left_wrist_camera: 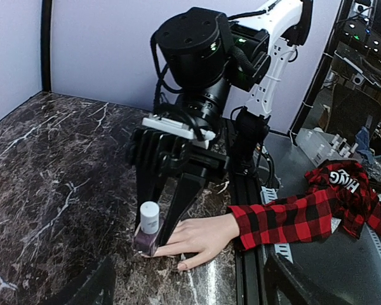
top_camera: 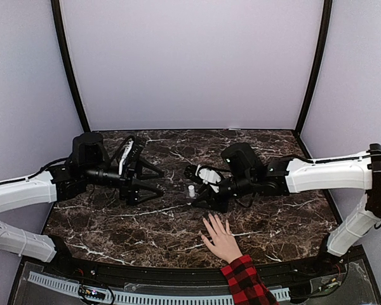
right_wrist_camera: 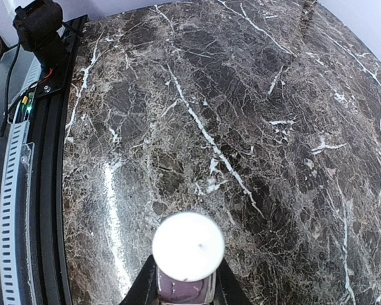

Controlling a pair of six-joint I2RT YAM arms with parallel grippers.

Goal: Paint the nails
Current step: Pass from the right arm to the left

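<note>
A light-skinned hand [top_camera: 220, 239] in a red-and-black plaid sleeve [top_camera: 244, 283] lies flat on the marble table [top_camera: 286, 216], fingers pointing away from the near edge. In the left wrist view one pale nail [left_wrist_camera: 181, 265] shows on the thumb of this hand [left_wrist_camera: 200, 236]; the other nails are too small to make out. My right gripper [top_camera: 192, 197] is shut on a small purple polish bottle [right_wrist_camera: 184, 291] with a white cap [right_wrist_camera: 188, 246], which it holds in the air above the table. The bottle [left_wrist_camera: 146, 238] is clear of the fingertips. My left gripper [top_camera: 163, 181] is open and holds nothing, left of the bottle.
A black rail [left_wrist_camera: 251, 190] and a grey slotted cable channel [right_wrist_camera: 14, 210] run along the table's near edge. Purple walls close the back and sides. Beyond the table edge, the left wrist view shows a clear box [left_wrist_camera: 319, 143] and loose gear.
</note>
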